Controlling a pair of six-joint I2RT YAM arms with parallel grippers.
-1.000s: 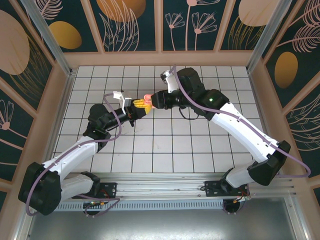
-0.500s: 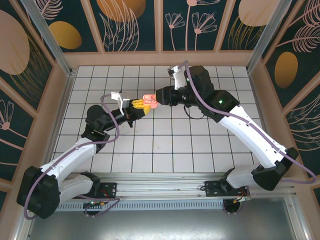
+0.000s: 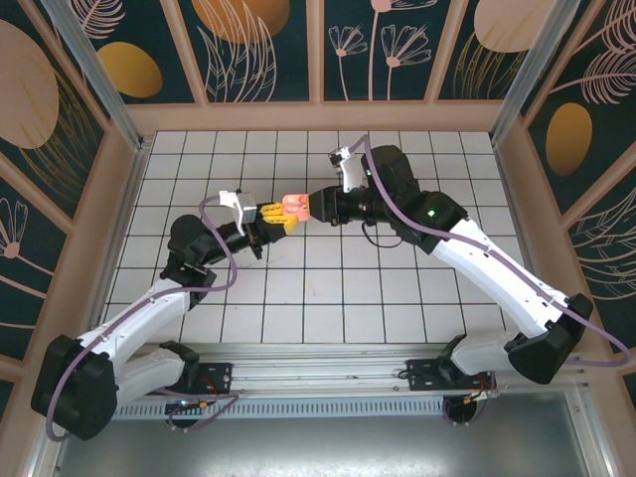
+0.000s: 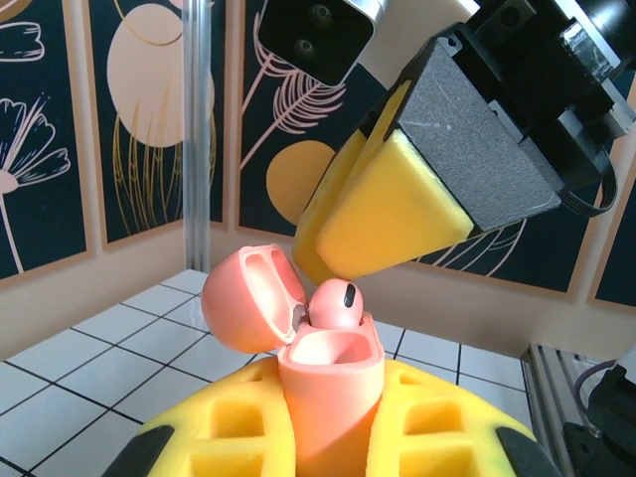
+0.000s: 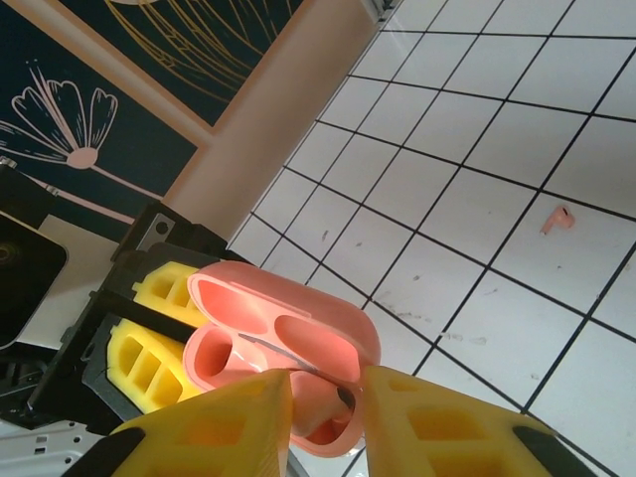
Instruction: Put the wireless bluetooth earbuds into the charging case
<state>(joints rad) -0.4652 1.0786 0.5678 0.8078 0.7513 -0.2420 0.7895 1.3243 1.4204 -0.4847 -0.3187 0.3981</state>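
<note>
Earbud (image 4: 336,301) first: I judge it feather-light, hard-shelled and glossy. It is likely to squirt out of a pinch or tip sideways if I press off-centre. I would hold it across its rounded head with my soft yellow pads and squeeze gently, leaving the stem free to slide down.

It is salmon pink, bean-shaped, with a small dark oval on its upper side. It sits in the right-hand well of the charging case (image 4: 331,388), with its head above the rim, so I judge it not fully seated.

The case is the same pink, and its lid (image 4: 248,298) is swung open toward 10 o'clock. My left end effector (image 3: 274,215) is clamped on the case body and holds it on its side above the bench (image 3: 328,298), around 11 o'clock of its middle.

My right end effector (image 5: 326,390) is just beside the earbud with its pads drawn close together. I cannot tell whether they actually pinch it.

A loose earbud (image 5: 559,220), also pink, lies on a tile at 2 o'clock from the case in my right wrist view.
</note>
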